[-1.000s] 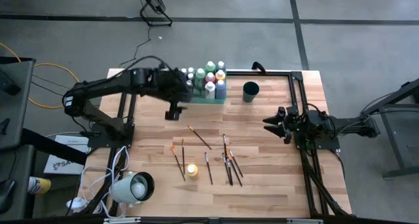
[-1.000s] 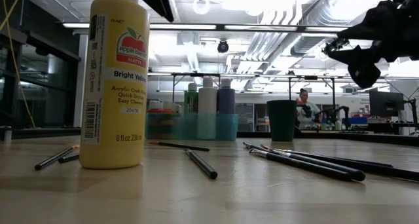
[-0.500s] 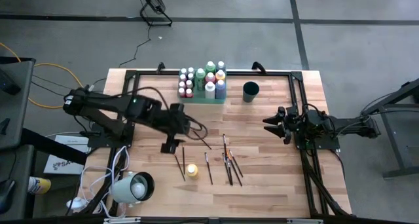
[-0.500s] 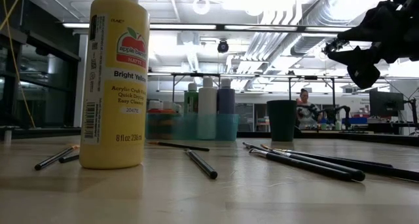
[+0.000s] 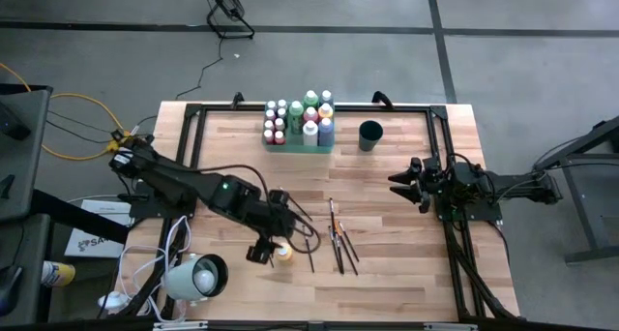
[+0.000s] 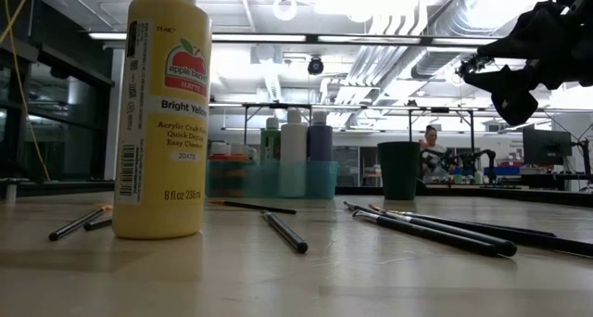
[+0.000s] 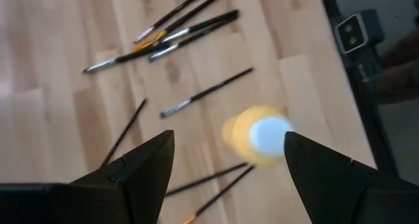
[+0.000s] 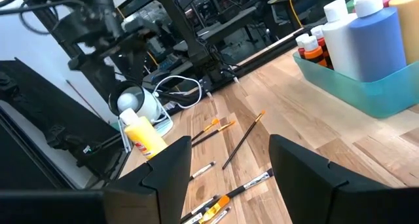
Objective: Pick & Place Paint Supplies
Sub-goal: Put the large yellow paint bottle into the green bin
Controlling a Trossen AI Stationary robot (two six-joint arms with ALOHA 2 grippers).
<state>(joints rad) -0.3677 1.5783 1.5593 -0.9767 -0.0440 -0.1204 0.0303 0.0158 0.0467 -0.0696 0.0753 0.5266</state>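
Yellow paint bottle [image 5: 283, 252] stands upright on the tabletop's near side among loose paintbrushes [image 5: 338, 236]. Left tool [image 7: 226, 162] hovers over it, spread open. Likely rigid, smooth, top-heavy: best gripped across the body below the white cap [image 7: 270, 133].
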